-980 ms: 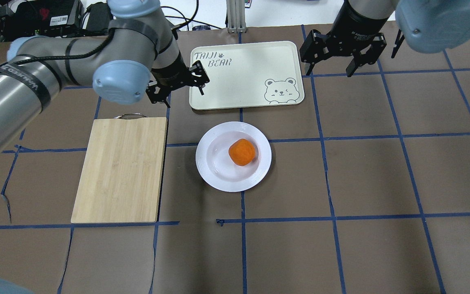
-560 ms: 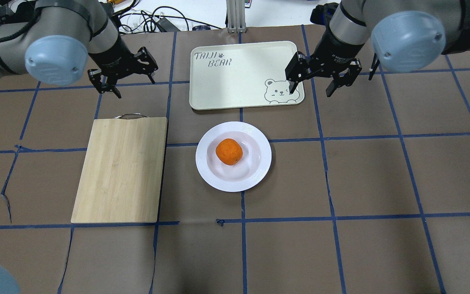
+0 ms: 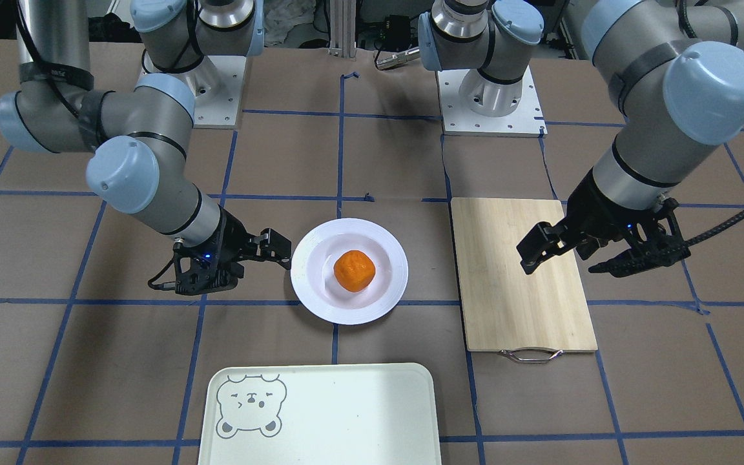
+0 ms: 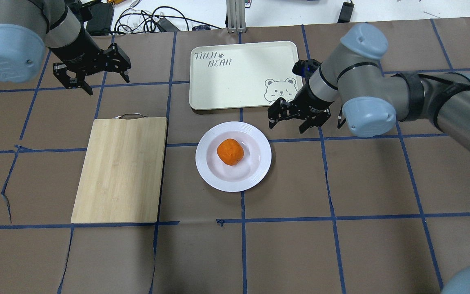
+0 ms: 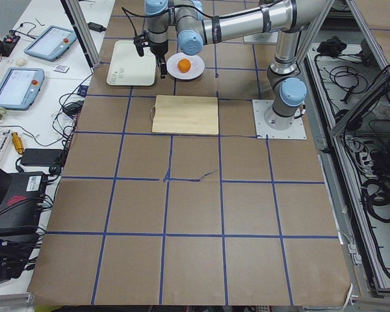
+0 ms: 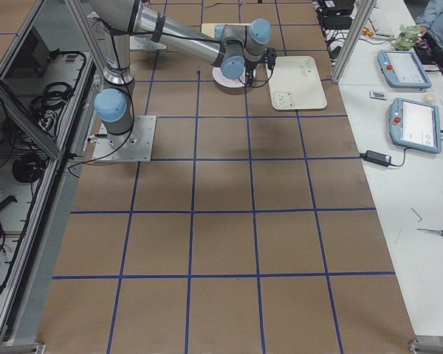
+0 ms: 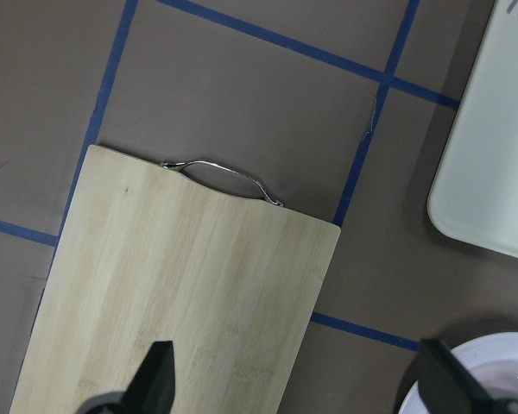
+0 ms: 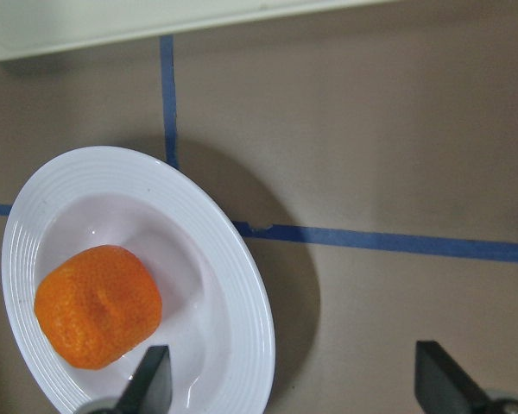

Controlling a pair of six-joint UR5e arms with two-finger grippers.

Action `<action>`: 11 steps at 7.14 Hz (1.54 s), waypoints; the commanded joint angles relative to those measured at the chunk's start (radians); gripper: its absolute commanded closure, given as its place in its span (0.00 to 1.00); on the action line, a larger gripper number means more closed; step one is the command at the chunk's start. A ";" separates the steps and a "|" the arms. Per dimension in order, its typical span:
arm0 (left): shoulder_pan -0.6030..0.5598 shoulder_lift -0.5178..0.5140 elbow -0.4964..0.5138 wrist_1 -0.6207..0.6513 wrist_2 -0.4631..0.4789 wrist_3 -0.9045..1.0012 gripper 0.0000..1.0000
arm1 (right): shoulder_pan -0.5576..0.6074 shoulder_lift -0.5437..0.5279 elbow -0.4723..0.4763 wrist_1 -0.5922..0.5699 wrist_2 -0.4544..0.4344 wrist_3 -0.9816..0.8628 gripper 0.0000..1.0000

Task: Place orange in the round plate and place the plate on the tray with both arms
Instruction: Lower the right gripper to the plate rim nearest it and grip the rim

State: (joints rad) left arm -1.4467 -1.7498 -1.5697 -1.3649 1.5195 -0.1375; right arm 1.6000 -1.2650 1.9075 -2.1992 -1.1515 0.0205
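The orange (image 4: 230, 152) lies in the middle of the white round plate (image 4: 255, 171), which rests on the table just in front of the tray (image 4: 235, 81). My right gripper (image 4: 285, 128) hangs open at the plate's far right rim, between plate and tray. In the right wrist view the plate's rim (image 8: 255, 302) lies just inside the left fingertip of the right gripper (image 8: 293, 388), with the orange (image 8: 97, 304) off to the left. My left gripper (image 4: 108, 85) is open and empty, high above the table beyond the cutting board (image 7: 173, 293).
A bamboo cutting board (image 4: 120, 169) with a metal handle lies left of the plate. Cables and equipment sit beyond the table's far edge (image 4: 153, 20). Blue tape lines cross the brown tabletop.
My right gripper came down from over the tray's bear corner to the plate's far right rim. The left gripper drew away leftward. The orange shifted a little to the left on the plate.
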 commanded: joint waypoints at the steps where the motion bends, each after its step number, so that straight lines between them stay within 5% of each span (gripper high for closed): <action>1: -0.053 0.030 -0.029 -0.032 -0.001 0.181 0.00 | 0.032 0.074 0.089 -0.185 0.084 0.045 0.00; 4: -0.060 0.084 -0.044 -0.145 0.004 0.234 0.00 | 0.075 0.088 0.126 -0.269 0.075 0.148 0.00; 7: -0.060 0.130 -0.050 -0.149 0.059 0.185 0.00 | 0.083 0.116 0.136 -0.304 0.078 0.156 0.13; 8: -0.060 0.139 -0.055 -0.149 0.050 0.185 0.00 | 0.084 0.116 0.136 -0.304 0.078 0.156 0.25; 11: -0.058 0.139 -0.065 -0.154 0.057 0.183 0.00 | 0.109 0.116 0.134 -0.303 0.078 0.171 0.83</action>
State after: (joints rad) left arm -1.5051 -1.6117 -1.6300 -1.5159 1.5697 0.0464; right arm 1.6980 -1.1492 2.0428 -2.5031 -1.0738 0.1848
